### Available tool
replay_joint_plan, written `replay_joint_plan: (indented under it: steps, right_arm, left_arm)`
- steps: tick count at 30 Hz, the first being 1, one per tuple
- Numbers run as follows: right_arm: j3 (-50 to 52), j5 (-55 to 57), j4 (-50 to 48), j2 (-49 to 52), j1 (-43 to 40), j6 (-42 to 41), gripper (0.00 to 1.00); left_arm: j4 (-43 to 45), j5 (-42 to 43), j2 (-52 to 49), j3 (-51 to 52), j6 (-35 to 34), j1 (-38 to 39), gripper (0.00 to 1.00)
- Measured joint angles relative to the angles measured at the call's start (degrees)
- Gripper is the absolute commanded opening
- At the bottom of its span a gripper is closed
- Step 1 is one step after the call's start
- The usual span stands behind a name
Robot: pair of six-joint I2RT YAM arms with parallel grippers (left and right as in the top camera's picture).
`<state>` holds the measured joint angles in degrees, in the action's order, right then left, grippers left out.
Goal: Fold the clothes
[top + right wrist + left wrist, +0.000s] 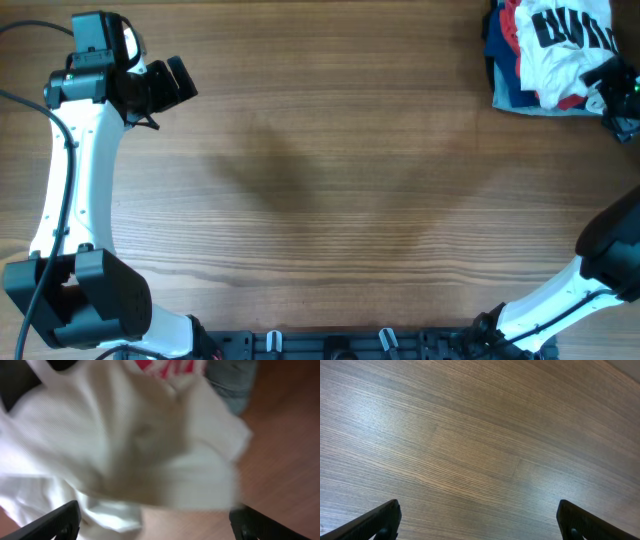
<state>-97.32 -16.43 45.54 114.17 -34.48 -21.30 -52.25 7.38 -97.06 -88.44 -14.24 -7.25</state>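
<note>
We list one white T-shirt (pixel 565 48), black lettering up, crumpled on the pile of red garment (pixel 511 30) and blue garments (pixel 512 88) at the counter's (pixel 330 180) far right corner. Our right end effector (pixel 155 527) hangs over it with fingers spread wide, holding nothing. Our left end effector (pixel 479 522) stands equally wide over bare wood.

Legible text: none fully readable.
White T-shirt (pixel 563 52) carries bold black block letters, partly folded over, not decipherable; red garment (pixel 169 366) shows white letter fragments, blurred.
</note>
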Motion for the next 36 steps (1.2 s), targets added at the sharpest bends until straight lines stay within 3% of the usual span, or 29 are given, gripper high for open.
replay_joint_plan:
  steps: [4, 7, 9, 10, 12, 14, 15, 19, 21, 24, 31, 36]
  right_arm:
    - [0.0, -0.1, 1.4, -2.0, -0.3, 7.1, 0.67]
    - [0.0, -0.3, -0.4, -4.7, 0.1, 11.0, 0.34]
    - [0.0, -0.5, -3.7, -6.9, 0.5, 13.4, 0.19]
    - [0.0, -0.5, -6.3, -8.1, 0.8, 14.0, 0.13]
    - [0.0, -0.5, -11.4, -10.1, 1.6, 15.8, 0.11]
    - [-0.1, -0.5, -17.0, -11.2, 2.9, 17.1, 0.15]
    - [-0.2, -0.5, -19.4, -11.4, 3.8, 17.8, 0.24]
    - [-0.2, 0.0, -27.3, -9.6, 7.4, 20.2, 0.77]
    - [-0.2, 0.9, -30.6, -7.2, 8.6, 20.6, 0.89]
    - [-0.3, 2.2, -35.4, -1.9, 9.6, 22.0, 0.99]
    - [-0.4, 4.5, -38.4, 15.7, 9.4, 23.1, 0.99]
    - [-3.1, 3.3, -36.8, 18.0, 9.2, 23.0, 1.00]
  left_arm:
    - [0.0, 0.0, -0.1, 0.0, 0.0, 0.0, 1.00]
    - [0.0, 0.0, -0.3, 0.0, 0.0, 0.0, 1.00]
    - [0.0, 0.0, -0.7, 0.0, 0.0, 0.0, 1.00]
    - [0.0, 0.0, -1.0, 0.0, 0.0, 0.0, 1.00]
    - [0.0, 0.0, -1.6, 0.0, 0.0, 0.0, 1.00]
    - [0.1, 0.0, -2.4, 0.0, 0.0, 0.0, 1.00]
    - [0.2, 0.0, -2.8, 0.0, 0.0, 0.0, 1.00]
    - [0.2, 0.0, -3.7, 0.0, 0.0, 0.0, 1.00]
    - [0.3, 0.0, -3.7, 0.0, 0.0, 0.0, 1.00]
    - [0.5, 0.0, -3.8, 0.0, 0.0, 0.0, 1.00]
    - [1.0, 0.0, -3.8, 0.0, 0.0, 0.0, 1.00]
    - [1.1, 0.0, -3.8, 0.0, 0.0, 0.0, 1.00]
